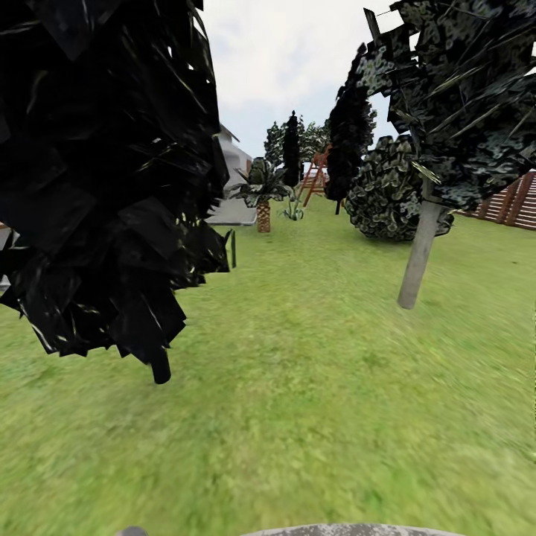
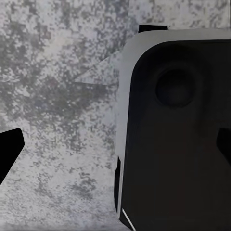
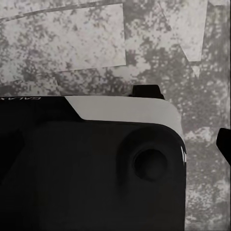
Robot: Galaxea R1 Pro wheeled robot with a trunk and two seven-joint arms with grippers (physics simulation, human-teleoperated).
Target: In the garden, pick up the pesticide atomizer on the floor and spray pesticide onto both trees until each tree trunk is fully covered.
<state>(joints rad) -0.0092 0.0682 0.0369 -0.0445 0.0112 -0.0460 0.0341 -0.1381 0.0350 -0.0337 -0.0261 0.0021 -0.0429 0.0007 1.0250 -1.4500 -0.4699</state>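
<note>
Ahead: open lawn point(image 1: 313, 387) | black tree point(image 1: 104, 171) L, trunk point(image 1: 418, 253) R | jaws: can't tell

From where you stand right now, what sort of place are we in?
An outdoor garden or backyard, it seems: a green lawn underfoot, trees such as the pale-trunked tree and a short palm, and a brown slatted fence at the right edge.

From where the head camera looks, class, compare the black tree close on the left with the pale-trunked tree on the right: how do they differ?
The black tree has a thin black stem; the pale-trunked tree has a thicker grey-tan trunk. The black tree's foliage hangs low near the grass; the pale-trunked tree's crown sits high, leaving the trunk bare. The black tree stands nearer; the pale-trunked tree leans slightly. Both grow from the lawn.
</note>
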